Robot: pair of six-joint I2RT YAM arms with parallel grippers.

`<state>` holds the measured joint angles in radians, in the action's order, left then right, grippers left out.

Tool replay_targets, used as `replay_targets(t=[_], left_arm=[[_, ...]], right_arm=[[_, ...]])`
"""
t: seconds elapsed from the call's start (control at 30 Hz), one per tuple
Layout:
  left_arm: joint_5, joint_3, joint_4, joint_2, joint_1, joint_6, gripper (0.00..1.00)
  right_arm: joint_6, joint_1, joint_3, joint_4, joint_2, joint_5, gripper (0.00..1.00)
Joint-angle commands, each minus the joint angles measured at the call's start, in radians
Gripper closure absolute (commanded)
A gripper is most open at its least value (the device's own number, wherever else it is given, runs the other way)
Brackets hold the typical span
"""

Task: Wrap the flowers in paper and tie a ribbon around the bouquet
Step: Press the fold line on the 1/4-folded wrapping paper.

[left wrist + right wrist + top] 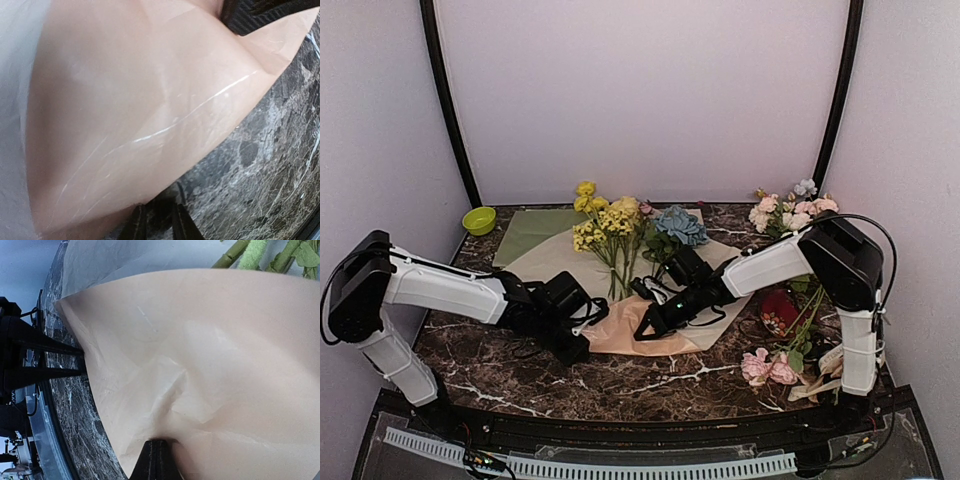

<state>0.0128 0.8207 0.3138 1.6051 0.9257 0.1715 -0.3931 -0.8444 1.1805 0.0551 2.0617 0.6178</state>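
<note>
While right pincer (156, 449) tight on paper (620, 328) edge, left pincer (157, 221) grip unclear, bare marble table (650, 388) alongside.

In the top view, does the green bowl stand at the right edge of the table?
No, the green bowl stands at the far left corner, beside the green sheet.

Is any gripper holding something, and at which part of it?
The right gripper is shut on the paper, pinching a fold of its peach face. The left gripper, jaws slightly apart at the paper's edge, shows no grip.
</note>
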Motion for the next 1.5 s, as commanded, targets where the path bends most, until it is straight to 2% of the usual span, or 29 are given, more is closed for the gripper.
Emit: replay_targets(t=[0.0,0.1,0.3,0.43,0.5,0.63,0.73,0.93,1.47], left_arm=[[-0.019,-0.075,0.107,-0.050,-0.088,0.136,0.84],[0.006,-0.120,0.143,-0.095,-0.158,0.204,0.88],[0.016,-0.193,0.221,-0.246,-0.223,0.307,0.88],[0.073,-0.123,0.185,-0.298,-0.218,0.255,0.88],[0.076,-0.064,0.166,-0.300,-0.169,0.207,0.88],[0.094,0.033,0.080,-0.270,-0.053,0.060,0.88],[0.065,0.069,0.017,-0.187,-0.057,0.054,0.88],[0.066,0.113,0.015,-0.003,-0.111,0.100,0.90],[0.022,-0.183,0.103,-0.104,-0.226,0.309,0.91]], right_arm=[[0.027,-0.005,0.010,0.066,0.037,-0.036,1.00],[0.034,-0.006,0.007,0.072,0.031,-0.042,1.00],[0.034,-0.006,0.001,0.068,0.031,-0.043,1.00],[0.034,-0.007,0.001,0.066,0.032,-0.042,1.00],[0.035,-0.008,0.001,0.067,0.031,-0.044,0.99],[0.032,-0.009,-0.006,0.060,0.029,-0.048,0.99],[0.028,-0.009,-0.005,0.058,0.032,-0.047,0.99],[0.029,-0.010,-0.013,0.059,0.029,-0.051,0.99],[0.045,-0.010,-0.005,0.071,0.035,-0.048,1.00]])
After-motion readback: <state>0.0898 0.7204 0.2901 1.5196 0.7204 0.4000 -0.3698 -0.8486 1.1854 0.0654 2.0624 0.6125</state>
